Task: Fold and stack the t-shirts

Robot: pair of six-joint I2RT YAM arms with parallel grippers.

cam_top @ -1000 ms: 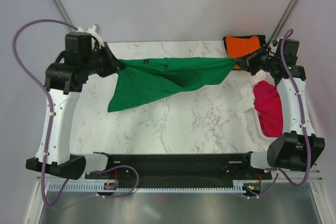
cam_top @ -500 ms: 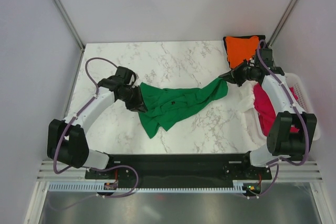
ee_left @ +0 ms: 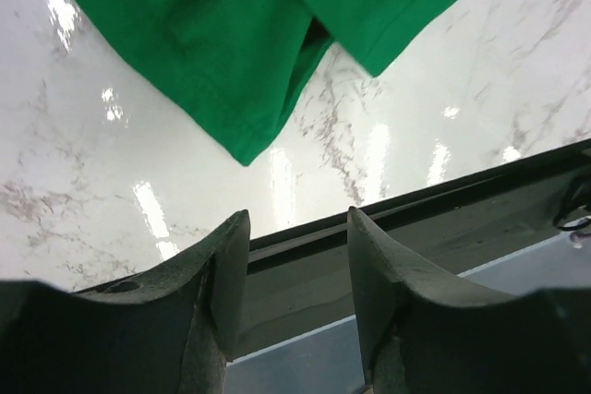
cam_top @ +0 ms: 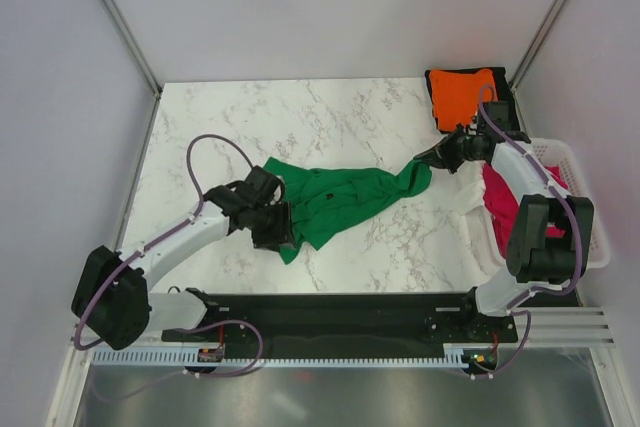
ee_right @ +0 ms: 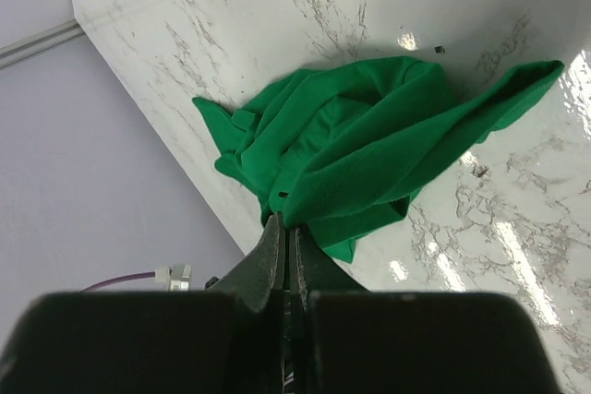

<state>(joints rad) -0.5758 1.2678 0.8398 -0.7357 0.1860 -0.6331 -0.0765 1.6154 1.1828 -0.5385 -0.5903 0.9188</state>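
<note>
Green cloth bunched mid-bench, pinched at one end only.
We see the bright green cloth t-shirt lying crumpled on the white marble bench. Our right fingers are closed tight on its right tip, and our left fingers hang wide apart and empty at its left edge. A folded orange t-shirt rests in the far right corner. Our right arm crosses the crimson red t-shirt heaped in the white slotted plastic basket.
</note>
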